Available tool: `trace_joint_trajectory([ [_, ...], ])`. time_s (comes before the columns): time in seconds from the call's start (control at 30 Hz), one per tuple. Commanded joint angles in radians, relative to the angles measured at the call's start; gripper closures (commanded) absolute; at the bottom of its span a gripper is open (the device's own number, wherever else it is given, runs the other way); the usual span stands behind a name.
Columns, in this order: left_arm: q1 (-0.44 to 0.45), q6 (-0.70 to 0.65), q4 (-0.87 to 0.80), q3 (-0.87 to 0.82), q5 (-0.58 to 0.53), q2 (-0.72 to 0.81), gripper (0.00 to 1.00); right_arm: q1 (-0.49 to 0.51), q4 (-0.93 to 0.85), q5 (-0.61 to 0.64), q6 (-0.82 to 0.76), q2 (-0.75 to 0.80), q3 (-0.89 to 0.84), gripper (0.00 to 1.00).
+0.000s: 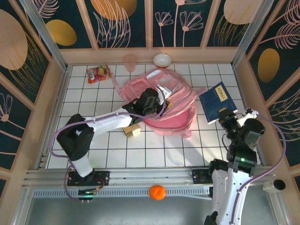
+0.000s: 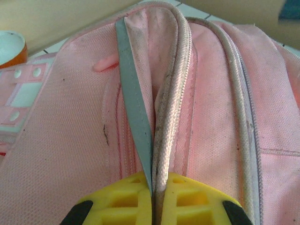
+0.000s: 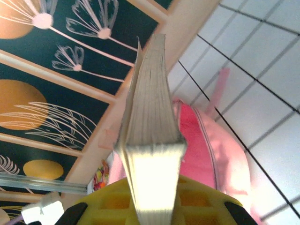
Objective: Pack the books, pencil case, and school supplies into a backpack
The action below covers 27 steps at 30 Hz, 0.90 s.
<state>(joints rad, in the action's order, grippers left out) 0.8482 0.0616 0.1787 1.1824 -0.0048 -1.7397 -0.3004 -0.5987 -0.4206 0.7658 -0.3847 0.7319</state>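
**At Desk Centre: Backpack Pinched by Left Hand, Book Clamped in Right**

At the middle of the white-tiled desk (image 1: 140,154) the pink backpack (image 1: 171,115) is found lying down, its longer extent running left to right across the desk. The left hand (image 1: 151,101) is set on the backpack's middle. In the left wrist view its yellow fingers (image 2: 197,201) are seen pressed together. A grey trim strip (image 2: 133,108) and a corded zip edge of the backpack (image 2: 56,140) are pinched between them, and both run straight away from the hand.

To the right of the backpack, apart from it, the dark navy book (image 1: 216,101) is held by the right hand (image 1: 228,117), which is clamped on the book's near edge. The book's long axis is directed away from the hand toward the far wall, leaning slightly left, with the cover facing up. In the right wrist view the book (image 3: 150,117) is seen edge-on, page edges toward the camera. It is gripped between the yellow fingers (image 3: 201,194), with the backpack (image 3: 211,154) beyond it to the right.

A tan block is noted on the desk just beside the backpack's near left edge. A red-and-yellow snack packet (image 1: 98,74), a pink cup (image 1: 130,62) and a bowl (image 1: 162,60) are recorded along the far edge.
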Motion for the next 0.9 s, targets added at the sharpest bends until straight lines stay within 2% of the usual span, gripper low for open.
trace_joint_trajectory([
  [0.0, -0.028, 0.069, 0.085, 0.076, 0.027, 0.02, 1.0, -0.005, -0.121, -0.089, 0.028, 0.004, 0.002, 1.0],
  [0.1, -0.045, 0.103, 0.077, 0.105, 0.014, 0.02, 1.0, -0.005, -0.098, -0.192, 0.044, 0.006, -0.032, 1.0],
  [0.23, -0.051, 0.128, 0.077, 0.131, 0.032, 0.048, 1.0, -0.002, 0.111, -0.374, 0.169, 0.008, -0.182, 1.0],
  [0.33, -0.054, 0.133, 0.077, 0.144, 0.043, 0.051, 1.0, 0.009, 0.26, -0.385, 0.242, 0.031, -0.263, 1.0],
  [0.43, -0.062, 0.13, 0.07, 0.163, 0.071, 0.056, 1.0, 0.04, 0.487, -0.421, 0.38, 0.025, -0.372, 1.0],
  [0.5, -0.07, 0.131, 0.059, 0.173, 0.089, 0.06, 1.0, 0.094, 0.6, -0.383, 0.441, 0.016, -0.424, 1.0],
  [0.67, -0.082, 0.133, 0.055, 0.184, 0.112, 0.068, 1.0, 0.341, 0.88, -0.172, 0.529, -0.077, -0.532, 1.0],
  [0.77, -0.087, 0.137, 0.055, 0.188, 0.122, 0.068, 1.0, 0.479, 1.073, -0.02, 0.55, -0.199, -0.577, 1.0],
  [0.87, -0.087, 0.135, 0.054, 0.192, 0.127, 0.069, 1.0, 0.553, 1.266, 0.065, 0.564, -0.381, -0.584, 1.0],
])
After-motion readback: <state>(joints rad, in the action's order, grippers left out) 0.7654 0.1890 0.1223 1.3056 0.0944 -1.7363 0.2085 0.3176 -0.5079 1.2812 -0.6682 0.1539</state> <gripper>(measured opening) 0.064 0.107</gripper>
